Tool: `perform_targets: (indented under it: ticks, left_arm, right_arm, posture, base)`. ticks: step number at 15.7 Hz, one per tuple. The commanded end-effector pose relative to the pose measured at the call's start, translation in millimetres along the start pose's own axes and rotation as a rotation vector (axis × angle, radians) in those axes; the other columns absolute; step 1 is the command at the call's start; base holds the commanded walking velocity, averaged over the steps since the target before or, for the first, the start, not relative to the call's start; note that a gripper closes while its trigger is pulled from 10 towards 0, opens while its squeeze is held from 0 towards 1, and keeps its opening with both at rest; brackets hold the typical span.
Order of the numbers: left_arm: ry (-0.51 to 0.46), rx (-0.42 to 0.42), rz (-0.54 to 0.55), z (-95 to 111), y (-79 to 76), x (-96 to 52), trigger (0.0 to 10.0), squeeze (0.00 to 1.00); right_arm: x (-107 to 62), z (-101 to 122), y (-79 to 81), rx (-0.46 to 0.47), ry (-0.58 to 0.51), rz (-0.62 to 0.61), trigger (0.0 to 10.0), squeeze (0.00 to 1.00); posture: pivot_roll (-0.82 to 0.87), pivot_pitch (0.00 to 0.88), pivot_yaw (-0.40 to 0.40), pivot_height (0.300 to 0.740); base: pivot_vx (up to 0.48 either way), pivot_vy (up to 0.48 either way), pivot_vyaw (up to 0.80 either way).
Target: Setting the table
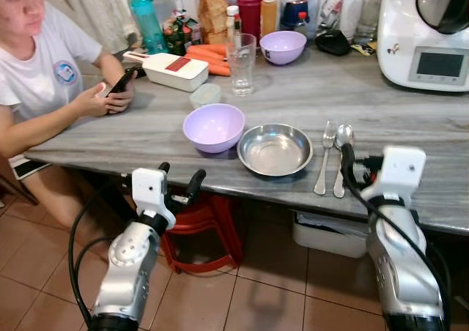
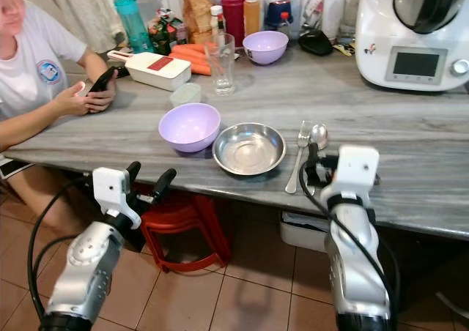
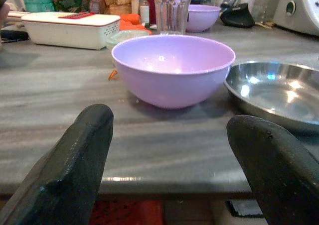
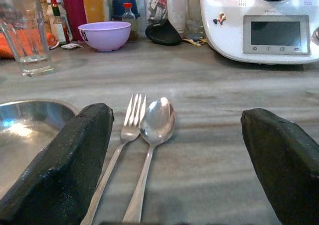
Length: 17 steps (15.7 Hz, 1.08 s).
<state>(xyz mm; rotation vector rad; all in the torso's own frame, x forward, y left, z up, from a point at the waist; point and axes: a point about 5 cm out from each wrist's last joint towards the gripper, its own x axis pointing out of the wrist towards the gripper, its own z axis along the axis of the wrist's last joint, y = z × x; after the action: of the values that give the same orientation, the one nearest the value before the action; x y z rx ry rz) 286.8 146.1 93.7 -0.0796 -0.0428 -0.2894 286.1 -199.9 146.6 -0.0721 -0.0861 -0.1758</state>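
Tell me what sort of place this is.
Probably a home kitchen or dining counter: a white cooking appliance, carrots and bottles at the back, and a steel plate with fork and spoon laid out.

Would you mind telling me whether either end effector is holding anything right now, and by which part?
Nothing is held. The left end effector is open short of the lilac bowl; the right end effector is open by the fork and spoon.

Silver arms, white wrist blocks, blk cables, blk two-finger left hand (image 1: 181, 184).
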Motion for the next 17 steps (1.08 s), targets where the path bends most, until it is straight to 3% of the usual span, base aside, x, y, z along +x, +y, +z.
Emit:
perform_targets:
  ticks: [1, 5, 6, 7, 9, 14, 17]
  left_arm:
    - [0.022, 0.042, 0.054, -5.7, 7.1, -8.0, 10.0, 0.00]
    - [0.072, 0.063, 0.170, -15.6, 20.5, -21.1, 10.0, 0.00]
    - [0.068, 0.056, 0.168, -15.3, 19.7, -20.7, 10.0, 0.00]
    - [0.064, 0.052, 0.165, -14.1, 17.9, -19.6, 10.0, 0.00]
    - [0.063, 0.041, 0.167, -13.0, 14.1, -18.2, 10.0, 0.00]
    - [0.069, 0.033, 0.164, -14.0, 10.7, -18.6, 10.0, 0.00]
    - [0.071, 0.031, 0.164, -13.3, 9.4, -18.4, 10.0, 0.00]
  right_arm:
    - [-9.7, 6.8, 1.9, -0.006, -0.049, 0.012, 10.0, 1.00]
    - [-33.3, 2.4, -5.4, -0.056, -0.063, 0.040, 10.0, 1.00]
    - [-35.1, 1.1, -7.4, -0.052, -0.056, 0.032, 10.0, 0.70]
    - [-36.3, -0.4, -9.3, -0.038, -0.046, 0.018, 10.0, 0.00]
    - [-39.9, -5.1, -7.6, -0.025, -0.024, 0.020, 10.0, 0.00]
    - [-43.5, -15.3, -1.1, 0.006, 0.018, 0.037, 10.0, 0.00]
    - [-42.9, -16.7, 0.1, 0.005, 0.016, 0.046, 10.0, 0.00]
  posture:
    - [-0.15, 0.000, 0.116, 0.740]
    - [-0.15, 0.000, 0.128, 0.740]
    - [-0.15, 0.000, 0.127, 0.740]
    - [-0.15, 0.000, 0.127, 0.740]
    - [-0.15, 0.000, 0.127, 0.740]
    - [-0.14, 0.002, 0.125, 0.740]
    - [-0.14, 0.000, 0.124, 0.740]
  base:
    - [0.000, 0.000, 0.00]
    - [0.000, 0.000, 0.00]
    - [0.000, 0.000, 0.00]
    - [0.000, 0.000, 0.00]
    - [0.000, 0.000, 0.00]
    - [-0.158, 0.000, -0.79]
    - [-0.289, 0.000, 0.00]
